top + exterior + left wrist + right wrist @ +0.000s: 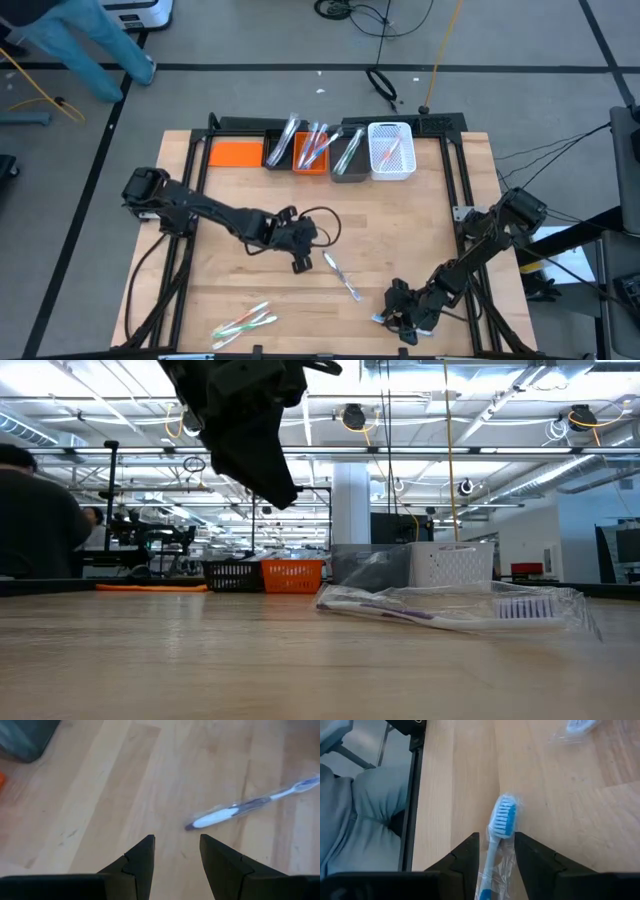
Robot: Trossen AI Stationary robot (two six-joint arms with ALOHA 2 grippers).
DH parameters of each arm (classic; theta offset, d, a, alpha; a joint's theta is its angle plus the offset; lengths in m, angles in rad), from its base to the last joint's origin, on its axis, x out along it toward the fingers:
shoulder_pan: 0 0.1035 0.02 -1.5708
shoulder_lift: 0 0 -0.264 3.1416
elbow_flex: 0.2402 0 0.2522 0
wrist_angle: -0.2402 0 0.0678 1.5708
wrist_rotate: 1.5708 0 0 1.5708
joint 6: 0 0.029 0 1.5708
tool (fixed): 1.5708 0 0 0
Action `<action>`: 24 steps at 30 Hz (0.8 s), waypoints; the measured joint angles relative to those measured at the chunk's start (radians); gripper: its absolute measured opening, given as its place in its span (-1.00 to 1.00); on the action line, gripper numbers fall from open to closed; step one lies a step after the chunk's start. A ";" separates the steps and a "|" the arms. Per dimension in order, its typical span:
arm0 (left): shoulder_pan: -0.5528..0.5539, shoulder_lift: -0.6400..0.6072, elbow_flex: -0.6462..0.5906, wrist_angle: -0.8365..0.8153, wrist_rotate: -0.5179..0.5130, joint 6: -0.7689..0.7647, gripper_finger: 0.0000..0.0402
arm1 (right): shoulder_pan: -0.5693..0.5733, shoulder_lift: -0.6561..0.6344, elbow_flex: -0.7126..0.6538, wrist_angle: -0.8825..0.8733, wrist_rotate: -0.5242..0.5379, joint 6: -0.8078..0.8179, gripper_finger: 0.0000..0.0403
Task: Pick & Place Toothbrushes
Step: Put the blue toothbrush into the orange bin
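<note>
A purple-and-white toothbrush [341,276] in a clear wrapper lies flat mid-table, also visible in the low view [450,606]. My left gripper [301,262] hovers open just left of it, above the bare wood [176,840], with the toothbrush [240,808] ahead of the fingers. My right gripper [397,314] is low at the near right of the table, open. A wrapped blue toothbrush [501,822] lies on the wood with its handle between the gripper's fingers [496,837] and its head pointing away. Two or three more toothbrushes [245,322] lie near the front left edge. My right gripper's fingers [470,851] stand on either side of the blue toothbrush's handle [491,855], along its length. The toothbrush lies flat on the table. I cannot tell whether the fingers touch the handle or its wrapper.
Along the far edge stand an orange tray [235,153], a black bin [279,150], an orange bin [311,154], a grey bin [348,156] and a white basket [392,150], most holding toothbrushes. The black table frame [412,780] runs past the right gripper. A person [85,45] stands beyond the far left corner.
</note>
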 joint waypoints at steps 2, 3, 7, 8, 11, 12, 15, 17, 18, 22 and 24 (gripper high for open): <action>-0.007 0.000 0.000 0.012 -0.001 0.000 -0.21 | 0.000 0.000 0.000 -0.003 0.004 -0.005 -0.43; -0.012 0.000 0.000 0.016 -0.002 0.000 -0.21 | 0.000 0.000 0.000 -0.010 0.012 -0.007 -0.44; -0.026 0.000 0.000 0.020 -0.038 0.000 -0.21 | 0.000 0.000 0.002 -0.059 0.058 -0.012 -0.44; -0.028 0.000 0.000 0.020 -0.049 0.000 -0.21 | 0.000 -0.001 0.002 -0.068 0.068 -0.012 -0.46; -0.030 0.000 0.000 0.020 -0.067 0.000 -0.21 | -0.002 -0.001 0.002 -0.081 0.076 -0.013 -0.58; -0.030 0.000 0.000 0.020 -0.069 0.000 -0.21 | -0.002 -0.001 0.002 -0.082 0.076 -0.013 -0.65; -0.030 0.000 0.000 0.020 -0.069 -0.001 -0.21 | -0.002 -0.001 0.002 -0.084 0.076 -0.016 -0.90; -0.030 0.000 0.000 0.021 -0.069 -0.001 -0.21 | -0.002 -0.001 0.002 -0.084 0.081 -0.024 -0.96; -0.030 0.000 0.000 0.021 -0.069 -0.002 -0.21 | -0.002 -0.001 0.002 -0.084 0.082 -0.024 -0.96; -0.030 0.000 0.000 0.022 -0.069 -0.005 -0.21 | -0.002 -0.001 0.002 -0.071 0.082 -0.037 -0.99; -0.030 0.000 0.000 0.024 -0.069 -0.008 -0.21 | -0.002 -0.007 0.001 -0.068 0.082 -0.041 -1.00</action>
